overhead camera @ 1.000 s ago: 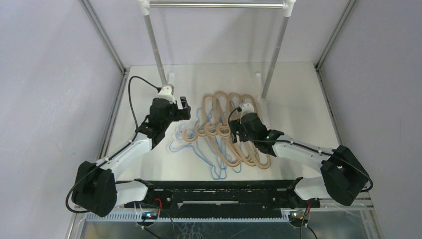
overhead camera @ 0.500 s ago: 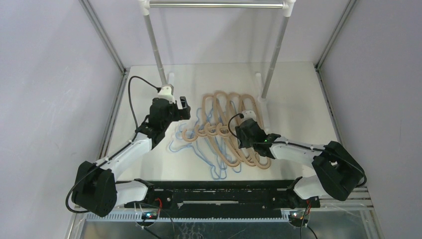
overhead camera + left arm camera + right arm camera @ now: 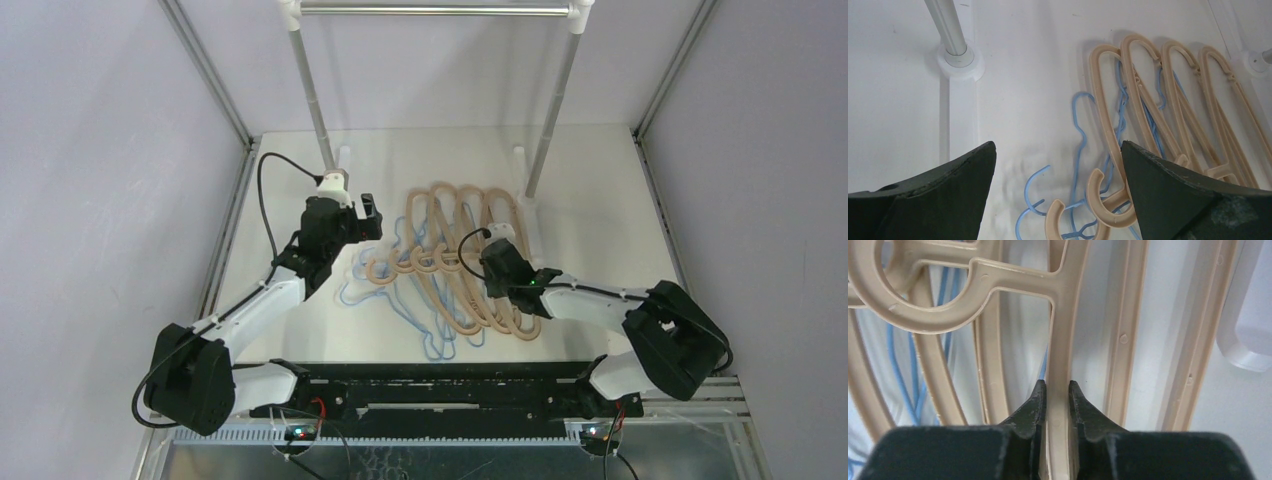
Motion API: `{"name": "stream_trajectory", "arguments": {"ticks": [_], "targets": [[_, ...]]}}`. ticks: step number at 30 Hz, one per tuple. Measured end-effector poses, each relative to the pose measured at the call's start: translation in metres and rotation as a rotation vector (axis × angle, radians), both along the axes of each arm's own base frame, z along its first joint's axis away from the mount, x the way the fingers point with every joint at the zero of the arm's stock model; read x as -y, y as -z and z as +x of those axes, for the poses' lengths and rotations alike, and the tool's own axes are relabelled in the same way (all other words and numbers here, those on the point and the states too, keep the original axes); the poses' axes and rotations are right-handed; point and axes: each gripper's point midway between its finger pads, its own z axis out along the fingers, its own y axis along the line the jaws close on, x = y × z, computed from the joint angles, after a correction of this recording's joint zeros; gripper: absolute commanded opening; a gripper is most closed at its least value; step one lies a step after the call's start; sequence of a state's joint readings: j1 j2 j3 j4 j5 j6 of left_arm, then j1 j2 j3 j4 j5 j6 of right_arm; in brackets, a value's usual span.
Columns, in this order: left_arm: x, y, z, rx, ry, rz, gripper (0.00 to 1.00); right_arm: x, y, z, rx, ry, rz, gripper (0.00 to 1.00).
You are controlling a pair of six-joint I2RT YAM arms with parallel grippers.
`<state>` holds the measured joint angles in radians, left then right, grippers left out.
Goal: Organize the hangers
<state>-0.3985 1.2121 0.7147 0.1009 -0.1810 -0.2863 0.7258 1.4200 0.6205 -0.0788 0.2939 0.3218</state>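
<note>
Several tan hangers (image 3: 452,262) lie overlapped mid-table, their hooks pointing left, on top of thin blue wire hangers (image 3: 400,302). My right gripper (image 3: 497,268) is down on the right side of this pile. The right wrist view shows that gripper (image 3: 1057,390) shut on a straight bar of one tan hanger (image 3: 1062,335), a black finger (image 3: 1034,405) pressed against each side. My left gripper (image 3: 368,218) hovers open left of the pile. From the left wrist, tan hooks (image 3: 1096,200) and a blue hook (image 3: 1029,189) lie below the gap of the left gripper (image 3: 1058,145), touching neither finger.
A silver rail (image 3: 430,10) crosses the back on two slanted posts (image 3: 310,90) (image 3: 555,100). The left post's white foot (image 3: 960,62) is ahead of the left gripper. Another white foot (image 3: 1248,330) lies right of the held bar. Grey walls enclose the table.
My right gripper has dropped onto the tan hangers, shifting slightly right and nearer, and its fingers have shut on one hanger's bar. The left arm has not moved.
</note>
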Motion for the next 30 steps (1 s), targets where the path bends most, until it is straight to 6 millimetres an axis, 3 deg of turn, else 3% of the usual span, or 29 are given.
{"name": "stream_trajectory", "arguments": {"ticks": [3, 12, 16, 22, 25, 30], "targets": [[0.000, 0.000, 0.000, 0.000, 0.000, 0.000, 1.00, -0.002, -0.012, 0.002, 0.027, 0.000, 0.025, 0.00], [0.000, 0.000, 0.000, 0.000, 0.000, 0.000, 0.99, -0.006, -0.065, 0.004, 0.098, -0.016, 0.145, 0.00], [0.000, 0.000, 0.000, 0.000, 0.000, 0.000, 0.99, -0.021, -0.123, 0.026, 0.156, -0.031, 0.311, 0.00], [0.000, 0.002, -0.001, -0.003, 0.000, 0.000, 0.99, -0.045, -0.240, 0.078, 0.311, -0.084, 0.610, 0.00], [-0.001, 0.006, -0.002, -0.011, 0.000, 0.003, 0.99, -0.060, -0.284, 0.103, 0.366, -0.136, 0.717, 0.00], [-0.001, 0.005, -0.002, -0.008, 0.000, 0.002, 0.99, -0.089, -0.334, 0.136, 0.392, -0.235, 0.875, 0.00]]}}
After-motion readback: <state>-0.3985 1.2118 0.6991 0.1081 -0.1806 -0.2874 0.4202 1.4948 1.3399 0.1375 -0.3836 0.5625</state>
